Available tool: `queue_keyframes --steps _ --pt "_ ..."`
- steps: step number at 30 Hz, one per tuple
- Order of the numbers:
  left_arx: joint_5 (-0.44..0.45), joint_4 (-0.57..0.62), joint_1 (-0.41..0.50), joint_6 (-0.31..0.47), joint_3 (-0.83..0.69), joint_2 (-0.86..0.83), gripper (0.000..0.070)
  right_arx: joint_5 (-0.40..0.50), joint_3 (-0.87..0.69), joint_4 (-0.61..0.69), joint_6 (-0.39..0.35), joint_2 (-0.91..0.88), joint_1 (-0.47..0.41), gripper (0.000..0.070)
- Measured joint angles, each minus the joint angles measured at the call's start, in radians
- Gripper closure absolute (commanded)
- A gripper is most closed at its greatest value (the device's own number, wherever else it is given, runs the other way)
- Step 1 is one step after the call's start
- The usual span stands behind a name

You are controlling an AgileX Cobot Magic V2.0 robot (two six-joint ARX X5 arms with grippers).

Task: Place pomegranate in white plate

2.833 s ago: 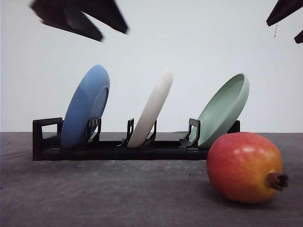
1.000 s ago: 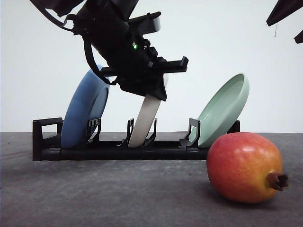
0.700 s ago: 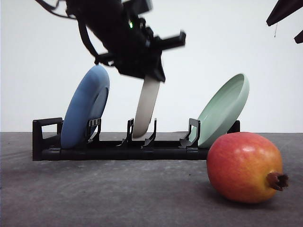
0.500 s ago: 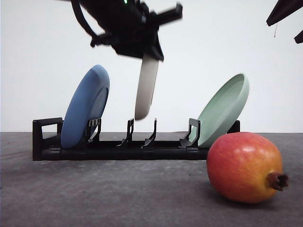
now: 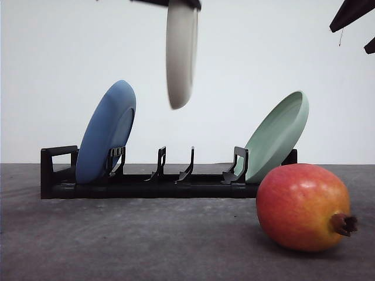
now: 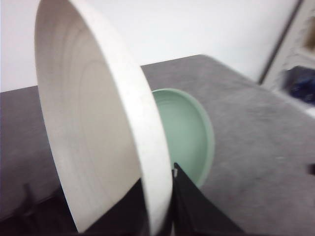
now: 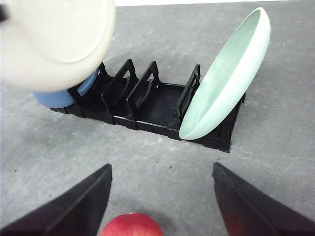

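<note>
Above black dish rack (image 5: 146, 175): white plate (image 5: 180, 52) held edge-on, left gripper (image 6: 165, 209) clamped on rim, clear of slots for laydown. Pomegranate (image 5: 302, 208) on table before rack. Right gripper (image 7: 160, 196) spread wide over fruit.

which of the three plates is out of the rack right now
The white plate, gripped at its rim by the left hand and hanging on edge above the rack's empty middle slots. The blue plate and pale green plate lean in theirs.
</note>
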Motion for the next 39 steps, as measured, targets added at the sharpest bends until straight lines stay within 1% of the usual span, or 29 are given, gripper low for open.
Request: queue_keyframes --steps 2,5,7,12,15,18,24,27,33,39 --pt "-0.026 0.008 -0.033 -0.011 -0.027 -0.03 0.0694 0.0 0.0 0.0 0.0 0.0 0.0 0.0288" --pt "-0.106 0.01 -0.082 -0.019 -0.086 -0.067 0.0694 0.0 0.0 0.0 0.0 0.0 0.0 0.0288" --pt "-0.138 0.009 -0.108 -0.02 -0.13 -0.081 0.0694 0.0 0.0 0.0 0.0 0.0 0.0 0.0288" --pt "-0.151 -0.026 -0.179 -0.019 -0.231 -0.131 0.0694 0.0 0.0 0.0 0.0 0.0 0.0 0.0288" --pt "-0.164 -0.107 -0.225 -0.006 -0.246 -0.171 0.0694 0.0 0.0 0.0 0.0 0.0 0.0 0.0288" --pt "-0.179 -0.217 -0.255 0.036 -0.246 -0.202 0.0694 0.0 0.0 0.0 0.0 0.0 0.0 0.0288" --pt "-0.178 -0.474 -0.29 0.157 -0.246 -0.223 0.0694 0.0 0.0 0.0 0.0 0.0 0.0 0.0288" --pt "-0.177 -0.56 -0.3 0.223 -0.246 -0.22 0.0694 0.0 0.0 0.0 0.0 0.0 0.0 0.0288" --pt "-0.177 -0.571 -0.312 0.346 -0.246 -0.169 0.0694 0.0 0.0 0.0 0.0 0.0 0.0 0.0288" --pt "-0.185 -0.569 -0.318 0.432 -0.246 -0.069 0.0694 0.0 0.0 0.0 0.0 0.0 0.0 0.0288"
